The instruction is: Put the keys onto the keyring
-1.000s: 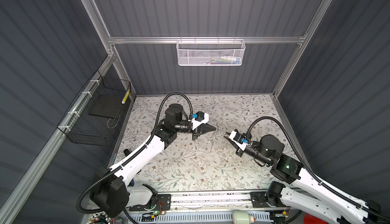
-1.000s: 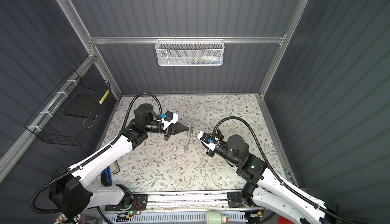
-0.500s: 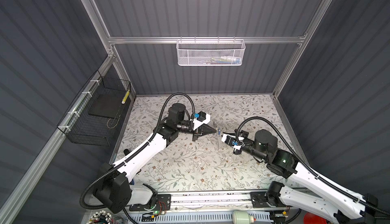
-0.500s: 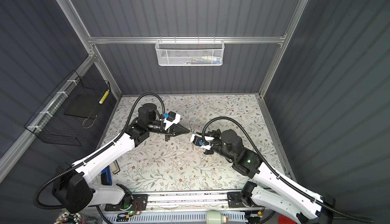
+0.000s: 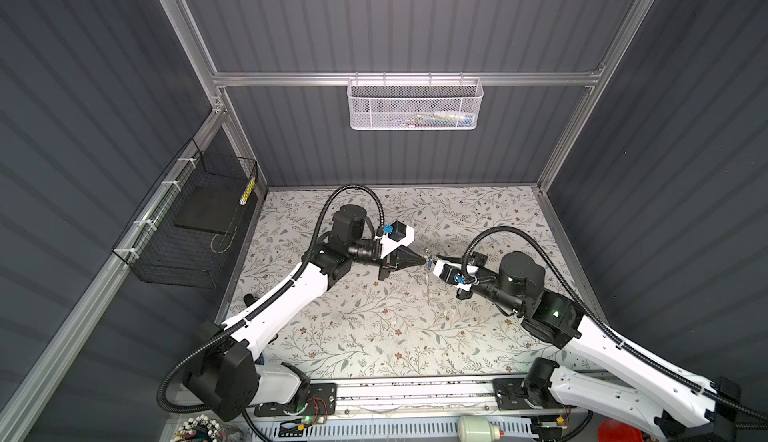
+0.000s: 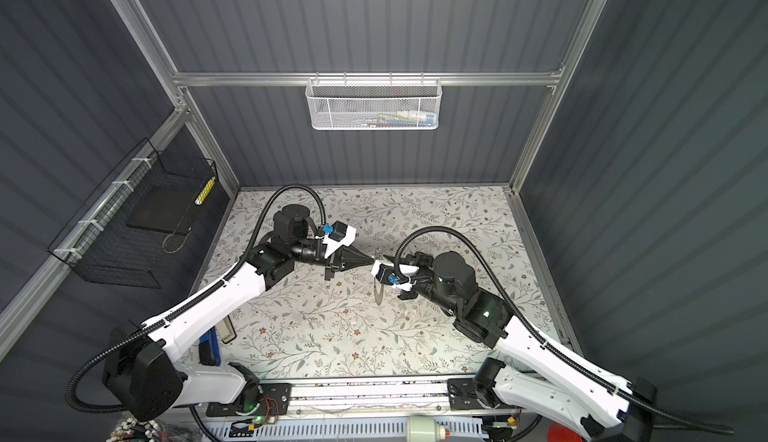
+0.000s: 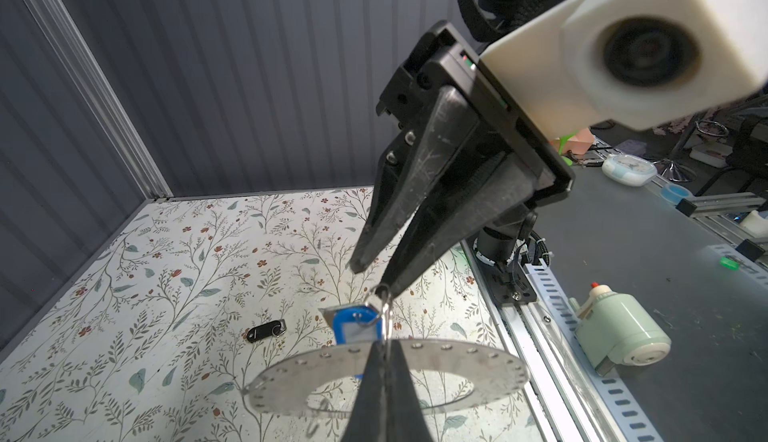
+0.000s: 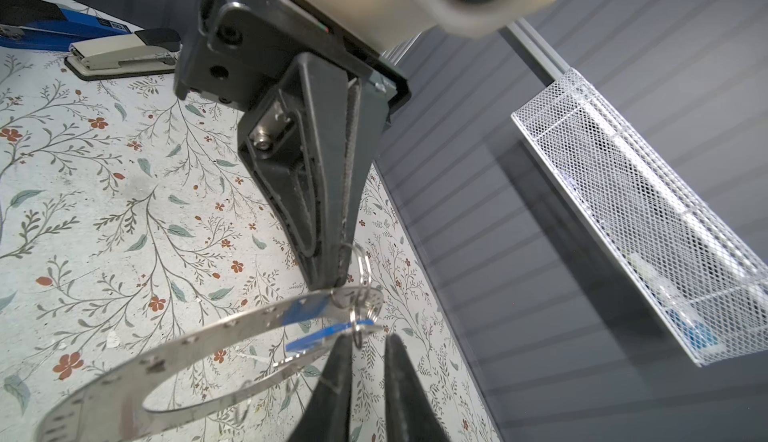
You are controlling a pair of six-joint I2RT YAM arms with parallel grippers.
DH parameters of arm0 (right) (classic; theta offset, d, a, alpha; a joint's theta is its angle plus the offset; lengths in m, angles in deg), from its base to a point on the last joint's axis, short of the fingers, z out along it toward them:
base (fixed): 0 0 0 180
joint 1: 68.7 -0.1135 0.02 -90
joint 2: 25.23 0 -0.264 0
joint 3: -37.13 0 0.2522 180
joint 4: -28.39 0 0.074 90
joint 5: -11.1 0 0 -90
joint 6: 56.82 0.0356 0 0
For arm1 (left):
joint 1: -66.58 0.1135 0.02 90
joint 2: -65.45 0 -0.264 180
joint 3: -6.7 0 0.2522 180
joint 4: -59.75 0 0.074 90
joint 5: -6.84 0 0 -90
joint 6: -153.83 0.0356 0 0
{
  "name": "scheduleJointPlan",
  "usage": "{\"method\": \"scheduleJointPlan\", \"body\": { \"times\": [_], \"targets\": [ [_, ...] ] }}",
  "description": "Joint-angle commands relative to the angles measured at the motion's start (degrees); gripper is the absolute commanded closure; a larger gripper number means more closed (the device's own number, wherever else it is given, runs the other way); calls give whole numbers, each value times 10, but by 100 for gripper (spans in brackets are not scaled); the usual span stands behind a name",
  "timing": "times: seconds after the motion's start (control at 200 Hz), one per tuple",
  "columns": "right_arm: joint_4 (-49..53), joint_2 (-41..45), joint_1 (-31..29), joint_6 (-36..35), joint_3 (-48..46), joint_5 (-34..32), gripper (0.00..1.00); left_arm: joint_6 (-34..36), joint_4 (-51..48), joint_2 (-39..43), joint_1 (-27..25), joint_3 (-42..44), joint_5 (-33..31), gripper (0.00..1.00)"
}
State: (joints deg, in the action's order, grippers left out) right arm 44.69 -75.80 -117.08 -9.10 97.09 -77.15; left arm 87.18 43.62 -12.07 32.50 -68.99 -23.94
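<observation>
Left gripper (image 7: 384,356) clamped the holed metal ring (image 7: 478,373), seemingly to steady it; right gripper (image 7: 374,279), jaws narrowly apart, straddled its split ring (image 8: 357,333).

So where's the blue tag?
Left wrist view: the blue tag hangs mid-table on the split ring between the left gripper and right gripper, beside the metal disc.

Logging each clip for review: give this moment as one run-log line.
left gripper: shut on perforated metal ring | right gripper: narrowly open around small split ring | blue tag: aloft beside it | black tag: on table
</observation>
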Motion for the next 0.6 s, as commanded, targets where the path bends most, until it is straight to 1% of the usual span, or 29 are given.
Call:
{"method": "scheduleJointPlan", "body": {
  "times": [0.0,0.2,0.36,0.48,0.595],
  "targets": [
    [0,-10,0,-4,21,9,85,10,-4,6,-3,-21,12,100],
    [6,-17,0,-2,24,7,92,8,0,6,-4,-22,10,100],
    [26,-21,-1,-8,29,13,100,-11,27,11,-4,-18,-2,100],
    [33,-21,-1,-11,24,10,100,-41,70,18,-3,-7,-13,100],
    [36,-27,-1,-9,20,6,100,-53,84,18,-4,-4,-21,100]
  ]
}}
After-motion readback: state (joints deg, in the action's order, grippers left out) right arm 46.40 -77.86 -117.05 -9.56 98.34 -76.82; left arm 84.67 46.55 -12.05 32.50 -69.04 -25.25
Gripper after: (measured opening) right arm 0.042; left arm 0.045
